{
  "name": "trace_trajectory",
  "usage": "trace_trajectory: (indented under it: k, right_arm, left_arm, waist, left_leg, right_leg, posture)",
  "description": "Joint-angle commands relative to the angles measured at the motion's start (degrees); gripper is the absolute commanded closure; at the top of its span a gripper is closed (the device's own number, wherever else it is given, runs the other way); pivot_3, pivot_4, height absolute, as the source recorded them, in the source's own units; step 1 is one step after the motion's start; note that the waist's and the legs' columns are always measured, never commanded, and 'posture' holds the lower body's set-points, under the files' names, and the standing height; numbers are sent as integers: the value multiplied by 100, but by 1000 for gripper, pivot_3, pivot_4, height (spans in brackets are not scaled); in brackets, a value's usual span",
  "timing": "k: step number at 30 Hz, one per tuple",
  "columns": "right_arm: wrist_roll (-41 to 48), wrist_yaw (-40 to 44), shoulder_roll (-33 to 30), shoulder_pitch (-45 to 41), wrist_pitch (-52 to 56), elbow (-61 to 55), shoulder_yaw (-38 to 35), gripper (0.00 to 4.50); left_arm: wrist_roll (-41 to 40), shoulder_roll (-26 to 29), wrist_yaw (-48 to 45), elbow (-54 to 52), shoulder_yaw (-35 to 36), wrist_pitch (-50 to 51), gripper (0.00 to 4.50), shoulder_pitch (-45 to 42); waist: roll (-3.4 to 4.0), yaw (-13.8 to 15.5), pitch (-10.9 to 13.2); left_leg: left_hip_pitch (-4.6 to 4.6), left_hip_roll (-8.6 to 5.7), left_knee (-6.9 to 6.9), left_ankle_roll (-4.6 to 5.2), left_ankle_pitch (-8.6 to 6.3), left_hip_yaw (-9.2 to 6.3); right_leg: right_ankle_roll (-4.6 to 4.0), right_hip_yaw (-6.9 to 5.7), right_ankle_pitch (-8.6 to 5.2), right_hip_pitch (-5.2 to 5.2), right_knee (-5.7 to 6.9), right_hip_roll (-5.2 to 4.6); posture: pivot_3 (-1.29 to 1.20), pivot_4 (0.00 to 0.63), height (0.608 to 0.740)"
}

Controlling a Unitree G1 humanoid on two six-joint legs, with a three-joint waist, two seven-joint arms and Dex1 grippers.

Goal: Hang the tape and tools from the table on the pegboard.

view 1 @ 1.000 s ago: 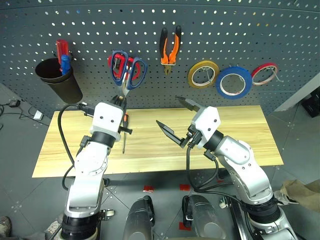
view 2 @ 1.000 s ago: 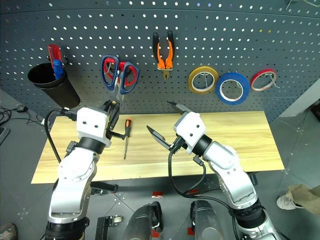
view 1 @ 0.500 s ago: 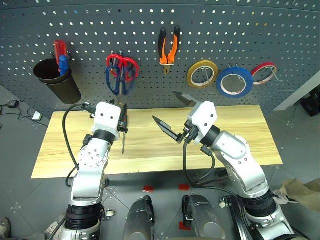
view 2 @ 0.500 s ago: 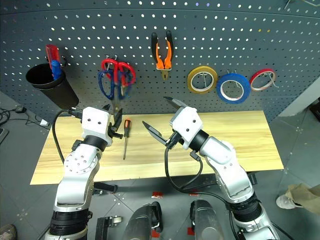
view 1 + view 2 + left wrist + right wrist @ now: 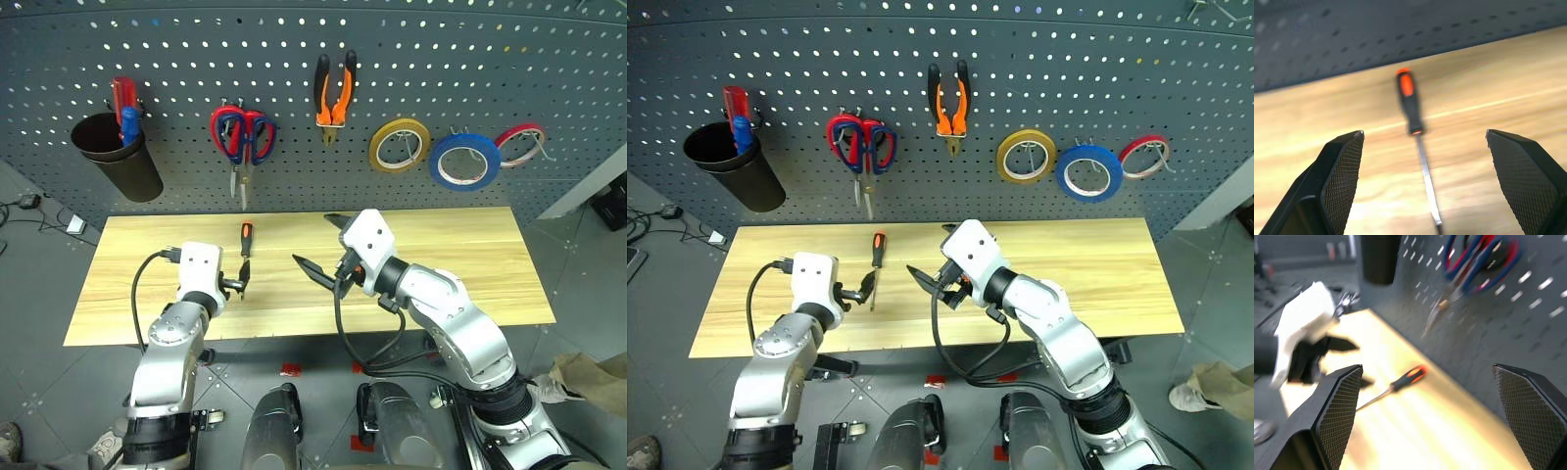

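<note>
Left end effector (image 5: 242,281) low over the table (image 5: 490,264), fingers apart, empty, its tips at the near end of the screwdriver (image 5: 244,251). Right end effector (image 5: 321,247) just right of it, fingers spread wide, empty, aimed left. Screwdriver lies flat on the left-centre of the table, long axis running near-far, orange-black handle toward the pegboard (image 5: 411,59), steel tip toward the near edge. Bare wood on both its sides. On the pegboard: scissors (image 5: 241,137) straight above the screwdriver, pliers (image 5: 332,94), blue tape (image 5: 462,162).
</note>
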Motion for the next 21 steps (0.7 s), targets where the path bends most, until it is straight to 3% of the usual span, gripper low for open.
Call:
trace_trajectory:
  k: [1,10,19,21]
  right_arm:
    - [47,-127,147,-258,456,-313,58,0]
    - [163,-175,385,-667,1006,-274,52,0]
    - [342,-186,361,-720,1254,-424,66,0]
    - [360,-203,373,-737,1300,-445,52,0]
  left_arm:
    - [-197,140,-49,250,200,266,287,-263]
    - [-501,346,-157,2668,422,246,287,-1934]
    - [-227,551,-493,4721,-68,-140,287,-3117]
    - [-192,602,-586,5008,-138,-247,837,-3271]
  waist:
    - [1,-3,2]
    - [-14,44,158]
    - [-27,70,322]
    - [-28,68,353]
  left_leg:
    - [0,-2,1,0,0,2]
    - [-3,-3,-1,-19,11,3]
    - [-7,-2,-9,-21,12,19]
    - [-7,-2,-8,-21,12,20]
  right_leg:
    - [2,4,1,0,-1,-1]
    - [1,2,0,-5,-5,-1]
    - [2,9,-4,-20,-11,-3]
    - [3,11,-4,-22,-10,-3]
  posture:
    - [-177,321,740]
    - [-161,381,740]
    - [-172,406,740]
    - [-175,406,740]
